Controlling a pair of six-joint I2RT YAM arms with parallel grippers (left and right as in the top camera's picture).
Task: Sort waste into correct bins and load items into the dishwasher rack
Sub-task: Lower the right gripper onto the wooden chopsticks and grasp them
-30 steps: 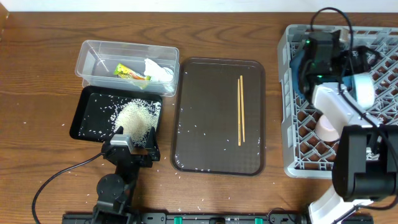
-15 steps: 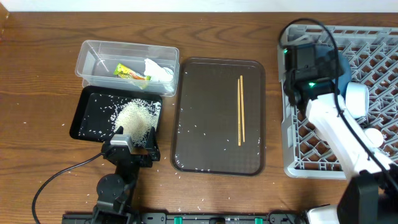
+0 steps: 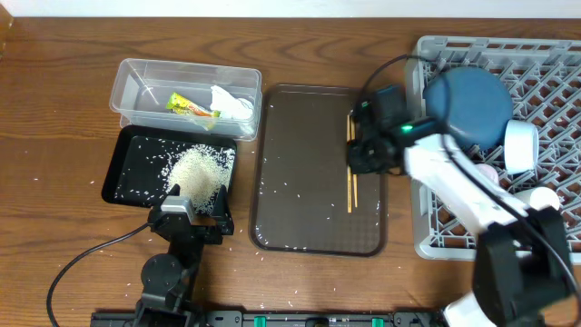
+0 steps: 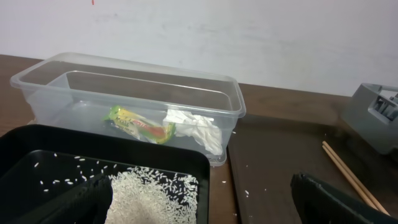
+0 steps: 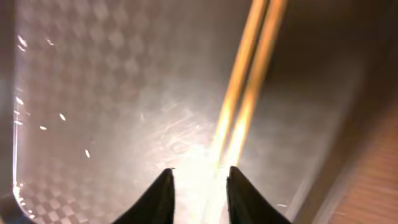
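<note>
Two wooden chopsticks (image 3: 352, 195) lie side by side on the brown tray (image 3: 300, 182). My right gripper (image 3: 360, 153) hovers over their far half. In the right wrist view its jaws (image 5: 200, 186) stand a narrow gap apart, holding nothing, and the blurred chopsticks (image 5: 249, 81) run toward that gap. The blue plate (image 3: 467, 104) and a white cup (image 3: 519, 145) sit in the grey rack (image 3: 425, 213). The tissue (image 3: 231, 102) and wrapper (image 3: 189, 106) lie in the clear tub (image 3: 136, 77). Rice (image 3: 200, 168) is heaped in the black tray (image 3: 123, 173). My left gripper (image 3: 193, 214) rests wide open at that tray's near edge.
Stray rice grains dot the brown tray and the table around the black tray. A second white cup (image 3: 545, 196) stands in the rack's near right part. A black cable (image 3: 82, 259) trails across the table at the front left.
My right arm swung left from the rack to above the chopsticks on the brown tray, and its jaws narrowed. The blue plate is uncovered in the rack. The left arm stayed still.
</note>
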